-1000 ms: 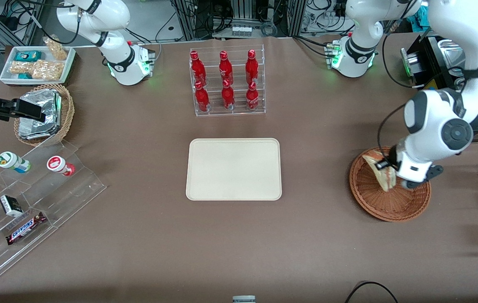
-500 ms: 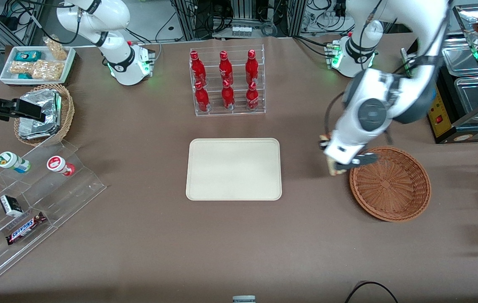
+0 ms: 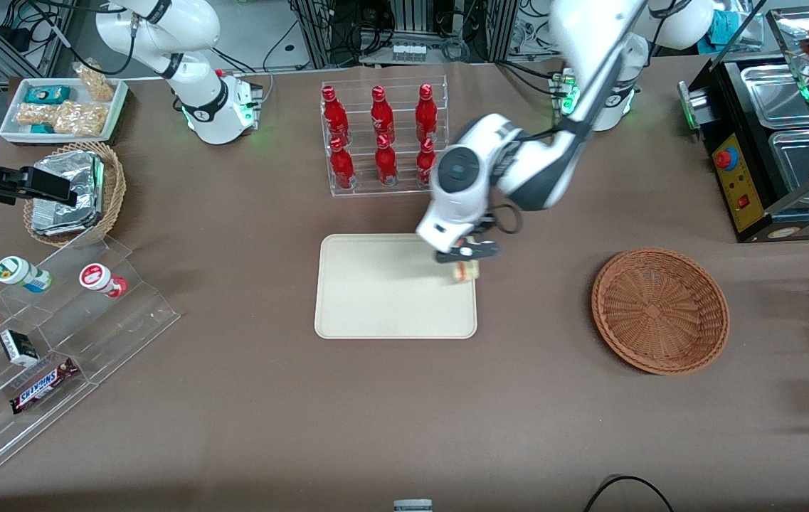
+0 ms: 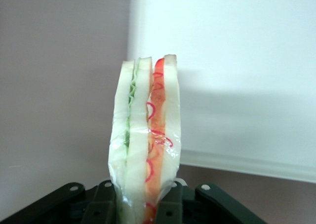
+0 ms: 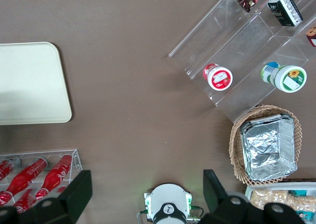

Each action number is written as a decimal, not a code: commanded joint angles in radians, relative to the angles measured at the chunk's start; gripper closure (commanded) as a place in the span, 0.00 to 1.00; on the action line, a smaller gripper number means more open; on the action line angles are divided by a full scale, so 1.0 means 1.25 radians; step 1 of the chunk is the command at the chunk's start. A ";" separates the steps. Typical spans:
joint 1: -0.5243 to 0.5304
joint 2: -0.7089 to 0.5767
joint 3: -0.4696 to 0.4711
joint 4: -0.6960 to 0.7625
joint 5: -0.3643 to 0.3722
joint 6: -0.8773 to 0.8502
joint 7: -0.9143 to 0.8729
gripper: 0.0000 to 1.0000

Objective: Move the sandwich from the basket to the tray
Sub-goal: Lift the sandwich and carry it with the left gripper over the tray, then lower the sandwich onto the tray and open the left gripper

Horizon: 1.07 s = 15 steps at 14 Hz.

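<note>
Step in hand: carrying the sandwich over to the tray; the lift out of the basket looks done and the set-down is not yet made.

Pincer: the pincer hangs over the tray's edge nearest the working arm's end of the table, closed on the sandwich. In the wrist view its dark fingers clamp the wedge from both flat sides.

Sandwich: held upright with the layers on edge, white bread with green and red filling showing, wrapped in clear film. It sits above the tray's rim area rather than its middle, and whether it touches the tray I cannot tell.

Basket: the reddish-brown basket lies well apart from the tray, toward the working arm's end of the table, with nothing in it.

Tray: bare cream surface, nothing on it; the wrist view shows its pale face under the sandwich's tip, with brown table beside it.

Nearby: the clear rack of red bottles stands farther from the front camera than the tray, near the arm's elbow.

Next move, as I judge it: shift a little farther in over the tray, lower until the sandwich rests, then let go; released upright, the narrow wedge may tip onto its side.
</note>
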 commanded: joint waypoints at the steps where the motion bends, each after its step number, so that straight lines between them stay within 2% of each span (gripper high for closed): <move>1: -0.061 0.129 0.014 0.140 0.004 0.033 -0.074 0.79; 3: -0.081 0.173 0.014 0.194 0.004 0.033 -0.087 0.78; 5: -0.087 0.189 0.013 0.203 0.000 0.038 -0.088 0.72; 6: -0.095 0.199 0.013 0.210 0.000 0.050 -0.089 0.61; 7: -0.104 0.214 0.014 0.217 0.003 0.069 -0.104 0.57; 8: -0.105 0.228 0.014 0.231 0.005 0.086 -0.126 0.47; 9: -0.105 0.237 0.014 0.243 0.007 0.087 -0.131 0.42; 10: -0.105 0.238 0.014 0.245 0.007 0.087 -0.132 0.30; 11: -0.105 0.237 0.014 0.245 0.007 0.087 -0.131 0.00; 15: -0.094 0.197 0.021 0.251 0.008 0.014 -0.126 0.00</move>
